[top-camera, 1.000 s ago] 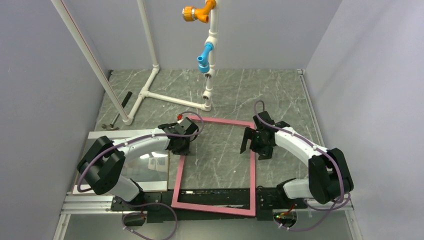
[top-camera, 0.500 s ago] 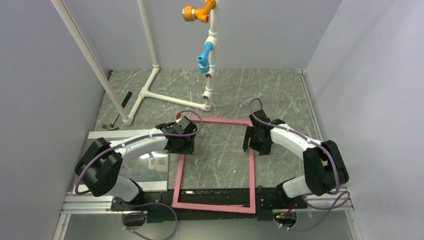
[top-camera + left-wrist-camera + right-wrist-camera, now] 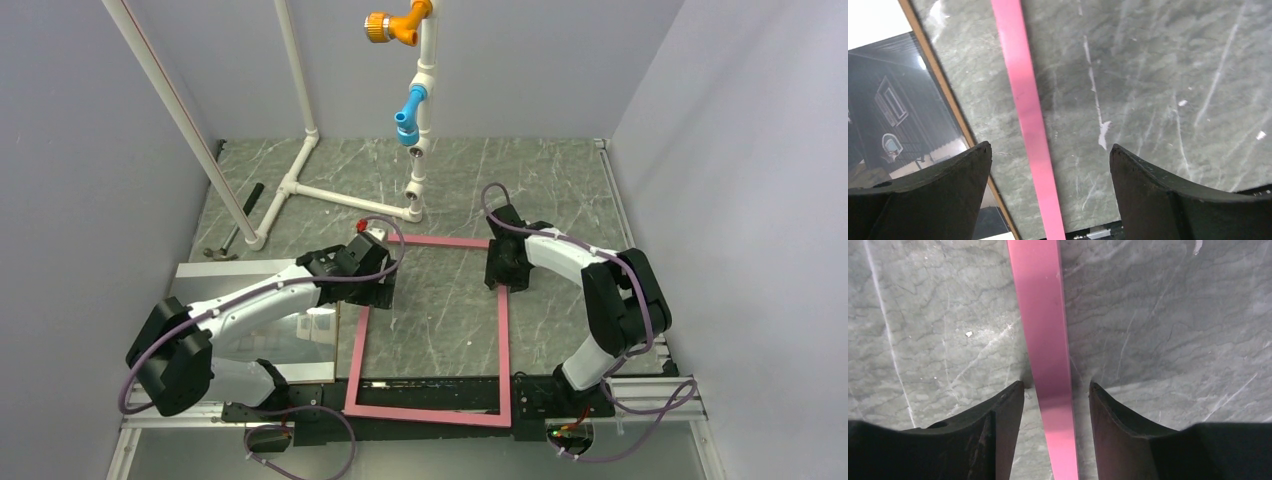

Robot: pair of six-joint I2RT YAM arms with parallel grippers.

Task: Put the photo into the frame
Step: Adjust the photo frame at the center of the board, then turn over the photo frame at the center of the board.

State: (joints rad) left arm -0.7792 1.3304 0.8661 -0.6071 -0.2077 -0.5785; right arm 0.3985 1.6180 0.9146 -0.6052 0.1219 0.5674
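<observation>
The pink frame (image 3: pixel 452 241) lies flat on the marble table, and the tabletop shows through it. The photo (image 3: pixel 300 335), a glossy print of a house, lies to its left, partly under my left arm. My left gripper (image 3: pixel 372 290) hovers over the frame's left rail, open. In the left wrist view its jaws (image 3: pixel 1050 146) stand wide on either side of the rail (image 3: pixel 1023 75), clear of it, with the photo (image 3: pixel 888 110) at left. My right gripper (image 3: pixel 503 272) sits on the right rail near the far corner. Its jaws (image 3: pixel 1056 385) straddle the rail (image 3: pixel 1040 300) with narrow gaps.
A brown backing board edge (image 3: pixel 943 95) borders the photo. A white pipe stand (image 3: pixel 300 185) with orange (image 3: pixel 392 25) and blue (image 3: pixel 408 108) fittings rises at the back. A dark hammer-like tool (image 3: pixel 238 228) lies at far left. Grey walls close both sides.
My left jaws have spread wide over the left rail. My right arm has swung left and farther back onto the right rail, and its jaws have narrowed around it.
</observation>
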